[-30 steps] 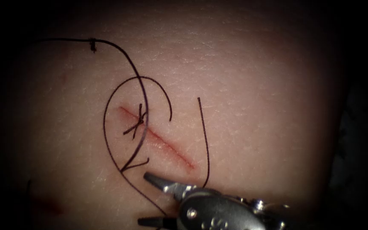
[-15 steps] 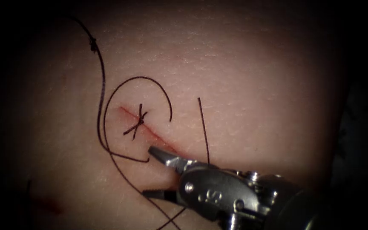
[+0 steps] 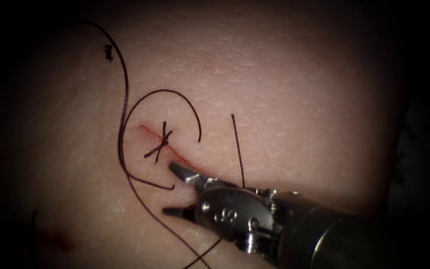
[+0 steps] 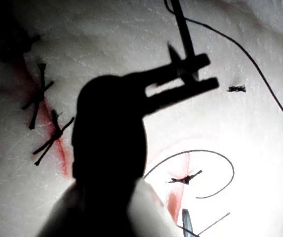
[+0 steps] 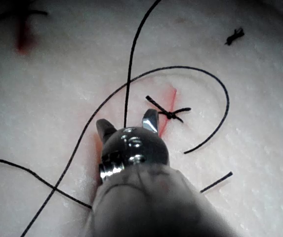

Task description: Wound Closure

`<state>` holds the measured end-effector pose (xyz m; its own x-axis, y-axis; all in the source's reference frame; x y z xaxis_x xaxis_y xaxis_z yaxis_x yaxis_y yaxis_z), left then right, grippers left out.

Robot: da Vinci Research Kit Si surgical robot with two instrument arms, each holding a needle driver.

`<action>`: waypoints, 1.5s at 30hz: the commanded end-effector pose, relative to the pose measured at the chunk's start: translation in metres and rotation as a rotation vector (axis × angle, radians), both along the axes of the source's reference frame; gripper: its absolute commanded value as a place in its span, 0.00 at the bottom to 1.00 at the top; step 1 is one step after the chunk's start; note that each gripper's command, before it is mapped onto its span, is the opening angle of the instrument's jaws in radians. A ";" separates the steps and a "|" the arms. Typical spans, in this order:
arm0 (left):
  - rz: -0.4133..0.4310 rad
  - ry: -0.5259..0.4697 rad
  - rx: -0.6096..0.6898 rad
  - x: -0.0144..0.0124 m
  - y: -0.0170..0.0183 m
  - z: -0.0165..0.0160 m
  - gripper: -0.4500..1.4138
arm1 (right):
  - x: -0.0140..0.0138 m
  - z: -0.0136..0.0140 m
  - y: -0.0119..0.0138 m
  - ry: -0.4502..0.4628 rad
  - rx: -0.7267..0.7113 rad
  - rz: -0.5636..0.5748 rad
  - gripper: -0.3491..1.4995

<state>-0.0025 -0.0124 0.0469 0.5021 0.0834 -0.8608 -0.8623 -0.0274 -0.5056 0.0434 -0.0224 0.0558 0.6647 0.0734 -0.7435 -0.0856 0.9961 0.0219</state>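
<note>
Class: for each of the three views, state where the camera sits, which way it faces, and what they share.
Endoscope: above and in front, facing down on the tissue and cut; right tool enters from the right, jaws open, empty.
Left wrist: on the left arm, facing along its shaft at the left tool.
Right wrist: on the right arm, facing along its shaft.
Shared: all show the knotted stitch.

The shiny metal wrist of the right tool (image 3: 227, 215), beside the red cut (image 3: 175, 154), bears what seems "S".
</note>
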 end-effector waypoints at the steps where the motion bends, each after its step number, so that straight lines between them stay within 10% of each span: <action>1: 0.009 -0.001 0.001 -0.0005 -0.0008 0.0007 0.00 | 0.0009 0.0009 -0.0007 0.003 -0.001 -0.003 0.00; 31: 0.156 -0.013 -0.035 -0.0020 -0.0029 0.0022 0.00 | 0.0005 -0.0053 -0.0058 0.025 0.002 -0.053 0.00; 45: 0.147 -0.013 -0.031 -0.0023 -0.0032 0.0030 0.00 | 0.0014 -0.0141 -0.0098 0.122 0.023 -0.058 0.00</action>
